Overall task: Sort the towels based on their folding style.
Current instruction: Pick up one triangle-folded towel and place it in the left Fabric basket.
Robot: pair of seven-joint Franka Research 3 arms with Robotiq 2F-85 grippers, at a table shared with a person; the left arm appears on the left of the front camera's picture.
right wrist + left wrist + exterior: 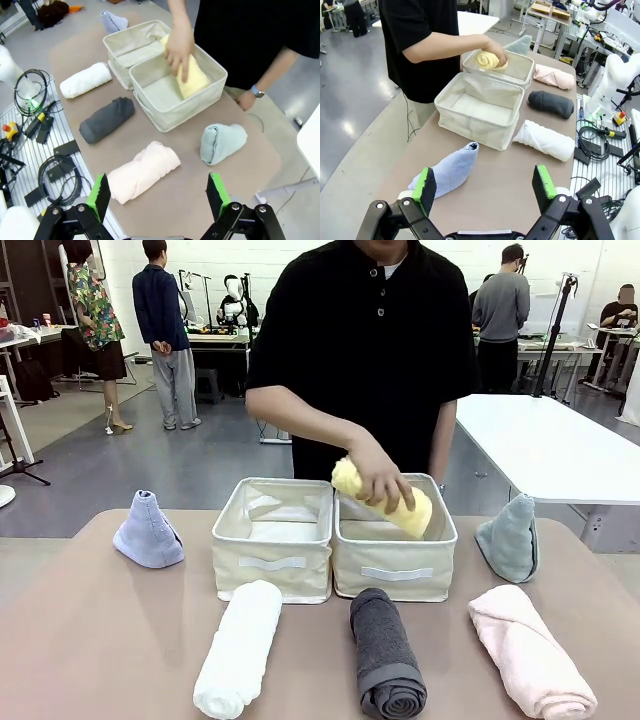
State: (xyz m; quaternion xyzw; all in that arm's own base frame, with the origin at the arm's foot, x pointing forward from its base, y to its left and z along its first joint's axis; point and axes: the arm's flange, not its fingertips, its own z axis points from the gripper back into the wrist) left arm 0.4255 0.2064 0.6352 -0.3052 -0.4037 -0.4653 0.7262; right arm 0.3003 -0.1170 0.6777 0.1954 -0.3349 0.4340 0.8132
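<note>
Both my grippers, left (485, 182) and right (158, 191), gape wide, empty. Centre frame, a person's hand (380, 478) holds the yellow rolled towel (412, 515) partly inside the bin right of centre (395, 575). I'd stay clear until that hand leaves.

Person (365, 350) is wearing a black short-sleeved shirt (320, 360). Small light buttons (380, 312) are running down the placket. A sliver of white undershirt (393, 270) is showing at the collar. Sleeves are ending above the elbow. A wristband with a blue face (257, 91) is circling one wrist. Pale trousers (424, 114) are showing under the shirt hem.

On the left jaws, black linked fingers (410, 215) are carrying bright green pads (425, 185), with silver pins (558, 199) glinting at the joints.

The right jaws are showing the same build: black fingers (82, 220), green pads (101, 192), round silver screws (231, 206) at the pivots.

Right arm (616, 75) is showing white, glossy, rounded segments.
</note>
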